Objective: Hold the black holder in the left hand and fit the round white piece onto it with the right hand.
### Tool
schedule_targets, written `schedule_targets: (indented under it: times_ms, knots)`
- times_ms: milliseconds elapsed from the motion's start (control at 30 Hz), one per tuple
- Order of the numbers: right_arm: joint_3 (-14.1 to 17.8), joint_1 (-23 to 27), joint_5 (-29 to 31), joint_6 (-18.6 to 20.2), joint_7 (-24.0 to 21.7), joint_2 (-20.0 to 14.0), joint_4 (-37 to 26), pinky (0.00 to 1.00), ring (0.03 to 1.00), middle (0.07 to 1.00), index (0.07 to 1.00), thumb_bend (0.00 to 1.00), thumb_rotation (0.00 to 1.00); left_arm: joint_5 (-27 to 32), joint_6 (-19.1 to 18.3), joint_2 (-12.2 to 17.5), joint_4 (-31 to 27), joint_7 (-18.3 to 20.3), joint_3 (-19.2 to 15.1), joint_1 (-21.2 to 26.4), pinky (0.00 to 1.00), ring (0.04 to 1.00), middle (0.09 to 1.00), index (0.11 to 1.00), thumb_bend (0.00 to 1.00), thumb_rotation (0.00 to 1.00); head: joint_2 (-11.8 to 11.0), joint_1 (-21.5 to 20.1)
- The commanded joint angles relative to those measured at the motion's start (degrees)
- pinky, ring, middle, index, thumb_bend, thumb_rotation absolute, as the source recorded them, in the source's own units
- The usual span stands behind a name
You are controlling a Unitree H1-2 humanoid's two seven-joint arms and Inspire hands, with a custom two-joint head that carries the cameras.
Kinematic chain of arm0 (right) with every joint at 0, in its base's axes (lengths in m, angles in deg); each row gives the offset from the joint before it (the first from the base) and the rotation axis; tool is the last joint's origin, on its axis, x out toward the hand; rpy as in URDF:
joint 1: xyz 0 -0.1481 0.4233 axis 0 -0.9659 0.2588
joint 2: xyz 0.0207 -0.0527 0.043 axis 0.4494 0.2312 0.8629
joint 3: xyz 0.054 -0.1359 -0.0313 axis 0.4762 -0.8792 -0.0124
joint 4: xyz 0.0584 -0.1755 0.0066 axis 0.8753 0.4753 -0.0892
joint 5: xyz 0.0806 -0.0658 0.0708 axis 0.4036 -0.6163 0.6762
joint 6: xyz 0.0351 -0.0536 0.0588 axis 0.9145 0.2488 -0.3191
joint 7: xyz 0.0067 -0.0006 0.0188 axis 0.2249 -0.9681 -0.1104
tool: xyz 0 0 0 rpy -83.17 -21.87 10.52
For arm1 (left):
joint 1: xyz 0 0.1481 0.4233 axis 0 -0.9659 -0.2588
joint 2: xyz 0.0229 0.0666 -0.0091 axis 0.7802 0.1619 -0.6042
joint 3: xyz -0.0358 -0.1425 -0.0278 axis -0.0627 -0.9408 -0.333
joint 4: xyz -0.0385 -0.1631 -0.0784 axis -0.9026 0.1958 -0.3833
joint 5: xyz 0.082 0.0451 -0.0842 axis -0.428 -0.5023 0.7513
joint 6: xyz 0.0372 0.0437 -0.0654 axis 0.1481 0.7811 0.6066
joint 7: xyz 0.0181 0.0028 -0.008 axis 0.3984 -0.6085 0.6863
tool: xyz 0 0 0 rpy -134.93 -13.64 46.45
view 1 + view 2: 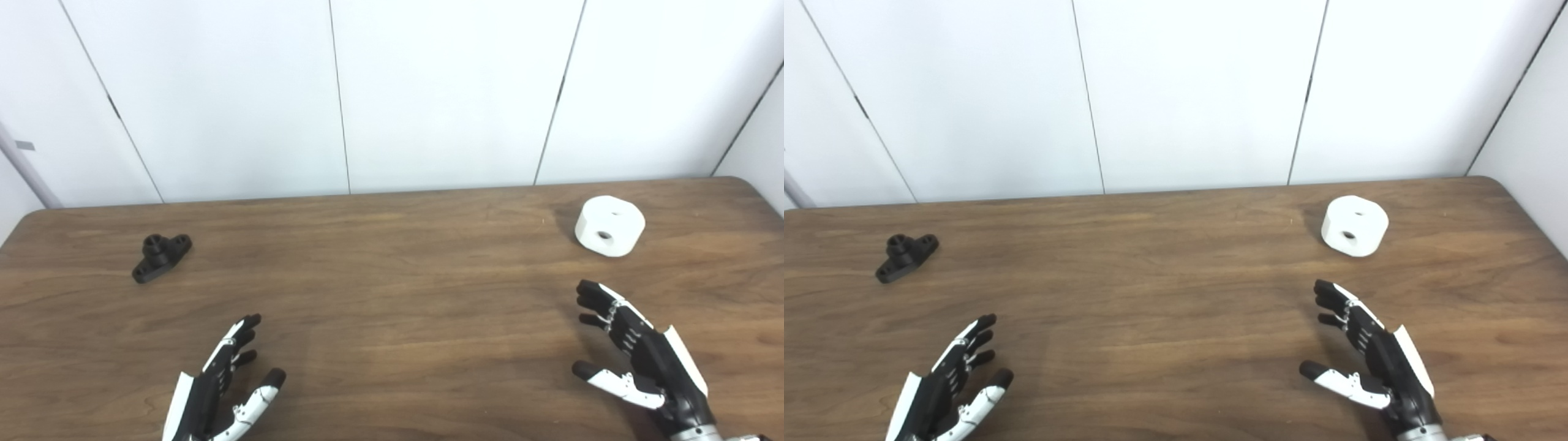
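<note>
wooden table [392, 306], black holder [161, 257], round white piece [609, 225]

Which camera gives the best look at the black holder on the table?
The left eye view: the black holder sits further in from the picture's edge and looks a little bigger, with its raised middle post and flat ends clear. The right eye view shows the same holder whole, only closer to the left edge and slightly smaller.

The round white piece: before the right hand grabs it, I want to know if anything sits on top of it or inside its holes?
Nothing sits on the round white piece; its top is bare, with one small hole. A larger hole in its side looks dark, so its inside cannot be seen.
</note>
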Motion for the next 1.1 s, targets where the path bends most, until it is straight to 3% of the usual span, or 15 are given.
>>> schedule_targets:
  times_ms: [0,467,533,633,700,833,1067]
  knots:
    - [-0.61,-1.62,0.28,-0.94,0.36,1.03,3.11,0.80,0.863,0.874,0.855,0.73,0.46,0.34,0.72,0.22,-0.27,0.02,-0.15,0.57,0.84,0.923,0.959,0.903,0.61,0.48,0.05,0.14]
    - [-0.45,-2.07,0.64,-0.96,0.25,0.90,2.71,0.81,0.867,0.875,0.852,0.74,0.47,-0.65,1.87,-0.35,-0.29,-0.99,-0.33,0.30,0.83,0.919,0.954,0.883,0.59,0.46,0.26,0.59]
    - [-0.39,-2.05,0.78,-1.05,0.23,0.87,2.84,0.81,0.869,0.875,0.851,0.73,0.46,-3.08,3.23,-0.84,-0.33,-2.54,-0.62,0.28,0.82,0.913,0.952,0.867,0.57,0.43,0.24,0.67]
    - [-0.31,-2.02,1.08,-0.77,0.11,0.77,2.91,0.81,0.863,0.874,0.851,0.74,0.46,-6.82,5.61,-2.05,-0.65,-5.69,-1.39,0.30,0.81,0.893,0.943,0.813,0.58,0.30,0.22,0.96]
    - [-0.27,-1.97,0.95,-0.96,0.14,0.65,3.11,0.80,0.860,0.873,0.851,0.74,0.47,-7.93,6.47,-3.02,-1.04,-7.64,-2.02,0.43,0.86,0.924,0.958,0.788,0.60,0.24,0.15,1.06]
    - [-0.24,-1.83,1.27,-1.14,-0.04,0.51,3.55,0.81,0.864,0.873,0.853,0.74,0.47,-10.61,6.30,-4.24,-2.72,-11.39,-3.31,1.00,0.95,0.987,0.991,0.740,0.64,0.22,0.11,1.30]
    - [0.21,-1.94,1.98,-0.96,-0.30,-0.14,3.85,0.81,0.866,0.873,0.851,0.74,0.47,-11.08,-0.84,-3.00,-8.20,-12.93,-6.49,4.39,1.00,1.000,1.000,0.769,0.72,0.23,-0.16,3.19]
